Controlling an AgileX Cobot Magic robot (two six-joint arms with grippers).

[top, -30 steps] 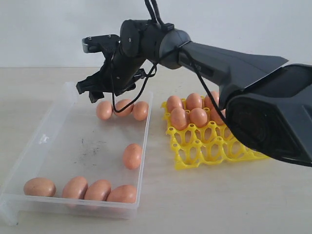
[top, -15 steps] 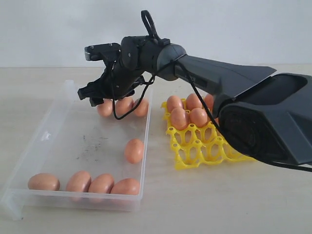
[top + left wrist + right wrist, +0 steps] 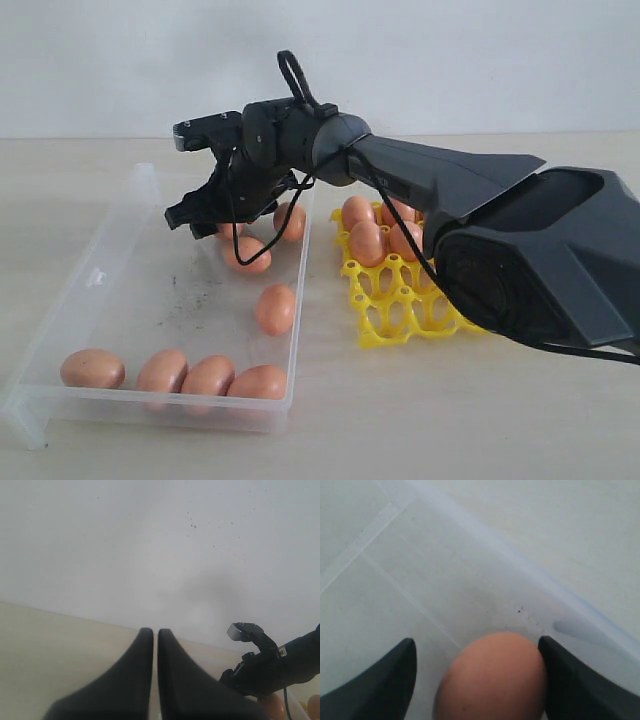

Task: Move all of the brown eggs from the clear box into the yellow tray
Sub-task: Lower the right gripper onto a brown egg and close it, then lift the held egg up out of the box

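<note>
From outside we see only the right gripper (image 3: 205, 215) low over the far end of the clear box (image 3: 110, 300). Our right wrist camera adds more: jaws spread wide, a brown egg (image 3: 490, 680) lying between them, unclamped.

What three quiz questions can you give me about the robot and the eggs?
1. True or false: the right claw is squeezed shut.
2. How many brown eggs lie in a row along the clear box's near wall?
3. Fill the gap: the yellow tray's front cups are ____.
Key: 1 false, it is open, with an egg between its fingers. 2 four. 3 empty.
</note>
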